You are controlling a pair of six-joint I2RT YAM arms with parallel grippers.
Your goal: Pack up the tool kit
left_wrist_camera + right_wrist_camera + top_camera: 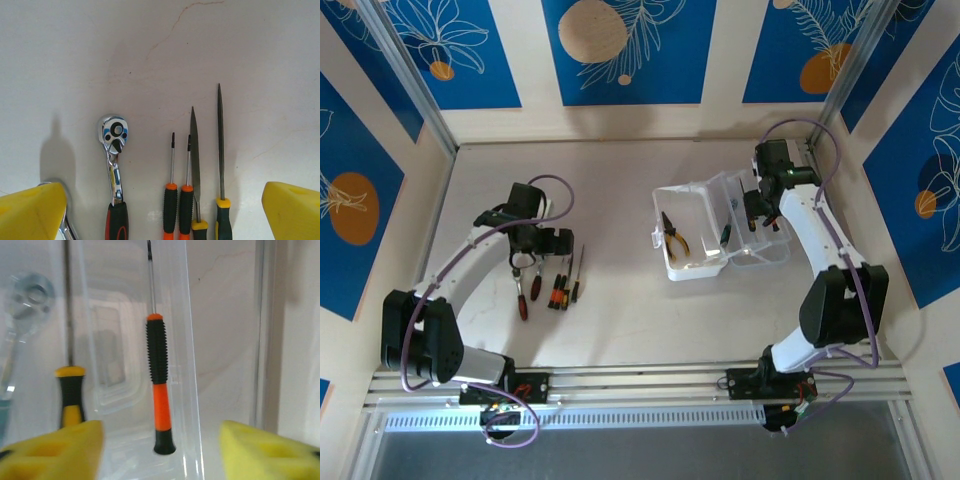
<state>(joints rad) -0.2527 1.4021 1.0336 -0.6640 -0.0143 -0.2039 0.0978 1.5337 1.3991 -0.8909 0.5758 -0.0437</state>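
While loose, two screwdrivers (170, 205), two files (195, 165)

Orange-and-black screwdriver (159, 385), translucent white case (694, 271)

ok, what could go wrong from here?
1. On the table, the two orange screwdrivers and files lie packed close; the open left pincer may grab several at once.
2. The open right pincer sits low over the screwdriver in the case; retreating could nudge either.

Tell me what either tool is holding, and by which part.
Nothing. The left tool and right tool are open; the orange screwdriver lies free.
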